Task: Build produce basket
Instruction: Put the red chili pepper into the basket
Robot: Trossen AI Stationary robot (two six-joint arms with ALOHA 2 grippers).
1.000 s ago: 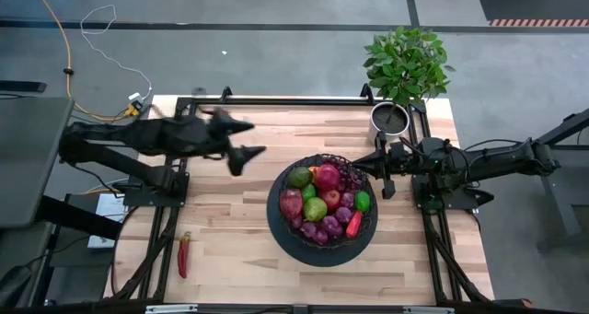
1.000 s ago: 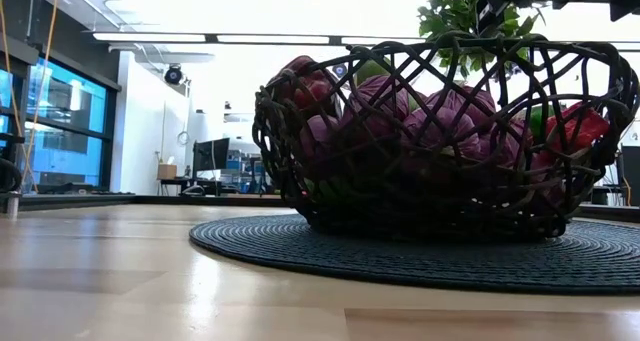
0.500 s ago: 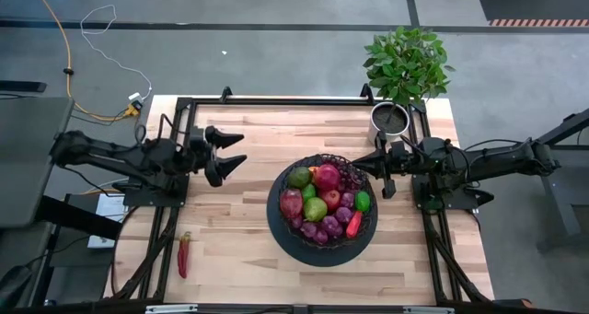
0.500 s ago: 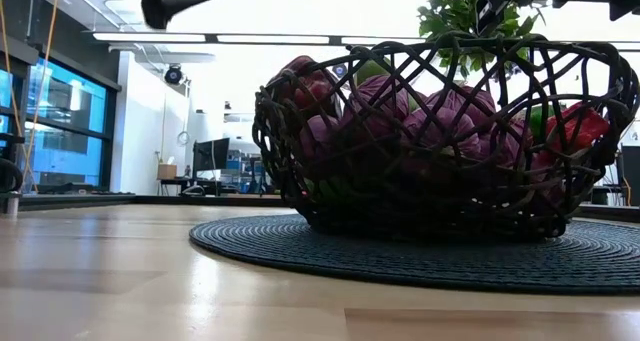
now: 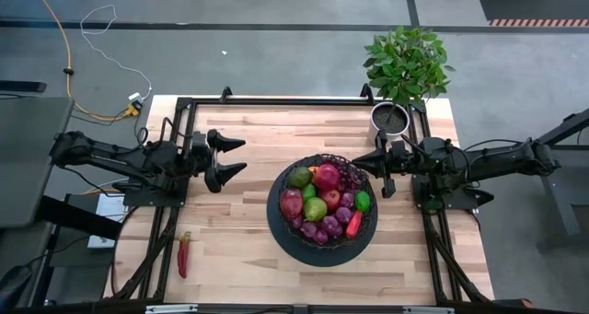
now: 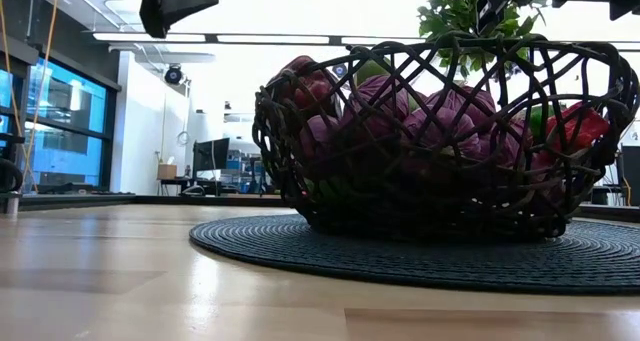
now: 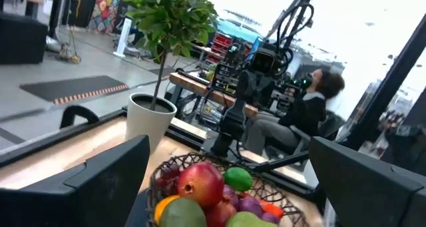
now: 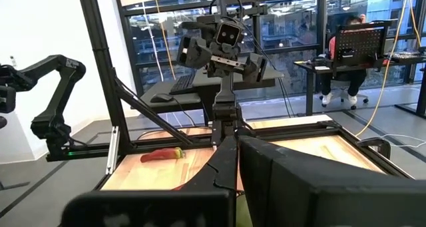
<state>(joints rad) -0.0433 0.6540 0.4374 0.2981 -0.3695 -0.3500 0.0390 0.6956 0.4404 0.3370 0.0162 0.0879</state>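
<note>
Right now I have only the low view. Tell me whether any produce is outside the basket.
Observer: Yes. One red pepper lies by the left edge of the table, well clear of the basket.
Operator: Report the left gripper.
Observer: The left gripper is open and empty, left of the basket.
Operator: Now the right.
Observer: The right gripper is shut and empty, by the basket's right rim, near the plant pot.
</note>
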